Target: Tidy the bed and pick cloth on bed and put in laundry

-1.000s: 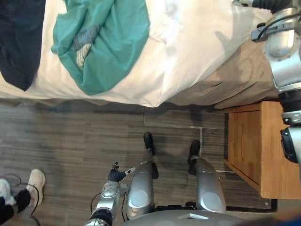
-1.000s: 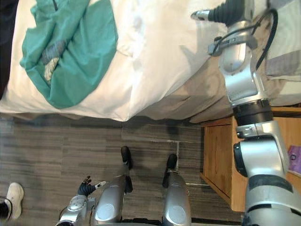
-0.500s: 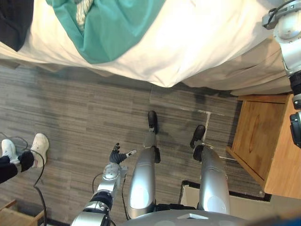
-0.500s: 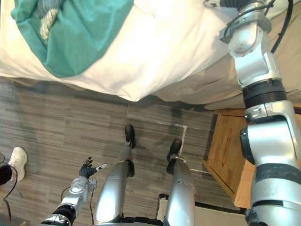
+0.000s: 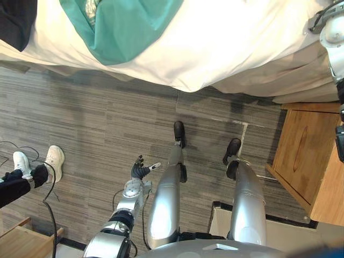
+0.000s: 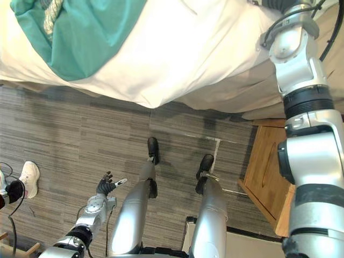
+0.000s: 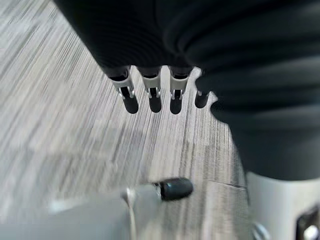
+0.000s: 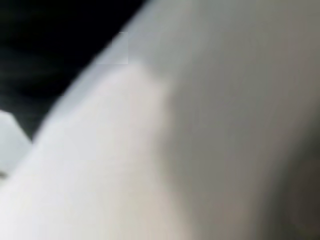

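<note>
Green cloth (image 5: pixel 126 27) crumpled on far left of bed (image 5: pixel 242 43), draped toward near edge of smooth white cover; dark cloth (image 5: pixel 16 21) further left. Judged soft, light and limp: likely to sag and trail, not fragile. Best taken at a bunched fold near the middle, not at a loose hem. Left hand (image 5: pixel 141 171) low over grey plank floor (image 5: pixel 91 123), fingers (image 7: pixel 152 100) relaxed, holding nothing. Right hand (image 6: pixel 278 4) up at far right of bed; released or clenched cannot be told
</note>
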`<state>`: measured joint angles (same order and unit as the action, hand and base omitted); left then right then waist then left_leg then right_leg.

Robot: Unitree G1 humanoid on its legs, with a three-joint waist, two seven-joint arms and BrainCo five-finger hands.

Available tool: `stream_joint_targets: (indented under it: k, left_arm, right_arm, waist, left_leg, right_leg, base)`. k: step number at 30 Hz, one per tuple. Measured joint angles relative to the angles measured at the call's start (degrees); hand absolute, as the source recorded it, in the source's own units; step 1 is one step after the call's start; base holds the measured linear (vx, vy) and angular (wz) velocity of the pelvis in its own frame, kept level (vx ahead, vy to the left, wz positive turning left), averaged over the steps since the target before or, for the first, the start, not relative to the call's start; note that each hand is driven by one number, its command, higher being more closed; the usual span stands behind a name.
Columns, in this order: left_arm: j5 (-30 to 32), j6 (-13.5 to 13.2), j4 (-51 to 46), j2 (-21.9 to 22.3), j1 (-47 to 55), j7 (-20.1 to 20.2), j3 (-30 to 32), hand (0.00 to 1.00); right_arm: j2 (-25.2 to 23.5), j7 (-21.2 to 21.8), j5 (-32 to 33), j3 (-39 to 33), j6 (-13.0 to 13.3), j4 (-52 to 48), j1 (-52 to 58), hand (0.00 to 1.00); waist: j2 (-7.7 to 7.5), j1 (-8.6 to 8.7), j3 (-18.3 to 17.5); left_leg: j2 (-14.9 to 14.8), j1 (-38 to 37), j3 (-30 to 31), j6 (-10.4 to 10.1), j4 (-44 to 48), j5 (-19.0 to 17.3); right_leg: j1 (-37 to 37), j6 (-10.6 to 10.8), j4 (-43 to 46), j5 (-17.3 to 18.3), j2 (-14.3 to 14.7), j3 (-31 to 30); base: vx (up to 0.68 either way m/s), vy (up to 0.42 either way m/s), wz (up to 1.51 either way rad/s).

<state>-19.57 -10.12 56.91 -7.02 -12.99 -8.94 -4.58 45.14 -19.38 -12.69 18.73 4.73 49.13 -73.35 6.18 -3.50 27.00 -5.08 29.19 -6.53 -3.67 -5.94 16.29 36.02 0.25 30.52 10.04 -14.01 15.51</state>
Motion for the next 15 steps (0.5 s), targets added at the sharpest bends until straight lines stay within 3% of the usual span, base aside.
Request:
stream_joint_targets:
  k: [5, 9, 10, 15]
  left_arm:
    - [-1.4, -0.1, -0.1, 0.9, 3.1, 0.4, 0.3, 0.0]
    - [-1.3, 1.2, -1.1, 1.2, 8.2, 1.5, 2.2, 0.0]
    - [-1.2, 1.4, -1.1, 1.2, 8.9, 1.5, 2.7, 0.0]
    - [-1.0, 2.3, -1.2, 2.7, 10.4, 1.6, 3.7, 0.0]
  right_arm:
    - [-0.9, 0.2, 0.0, -8.4, -1.2, -7.8, 13.2, 1.0]
    - [-5.8, -0.1, 0.3, -20.3, -1.3, -16.0, 26.8, 1.0]
    - [-7.7, -0.8, 0.4, -23.5, -1.3, -17.7, 30.3, 0.0]
    - [-14.4, -3.3, 2.0, -30.5, -1.2, -21.9, 41.1, 0.0]
  waist:
    - [-0.06, 0.76, -0.1]
    - [-0.26, 2.7, -0.3]
    - [-0.38, 2.84, -0.4]
    - [-0.36, 3.92, -4.0]
  left_leg:
    - [0.2, -5.6, 0.1, -0.5, 0.0, -1.6]
    - [0.1, -9.4, -1.4, -0.3, 0.0, -2.7]
    - [0.1, -10.7, -2.3, -0.2, 0.0, -2.9]
    - [0.1, -12.6, -3.5, -1.1, 0.3, -3.7]
  right_leg:
    - [-6.8, 0.8, -2.6, 0.3, 0.3, -0.6]
    - [-11.7, 2.1, -7.0, -1.3, 1.2, -1.7]
    - [-13.1, 2.4, -8.3, -1.9, 1.5, -2.4]
    - [-16.4, 3.2, -13.0, -3.7, 2.0, -3.1]
  base:
    - [0.02, -0.013, -0.03]
    - [0.05, 0.01, -0.23]
    - [0.09, 0.014, -0.31]
    - [0.09, 0.007, -0.17]
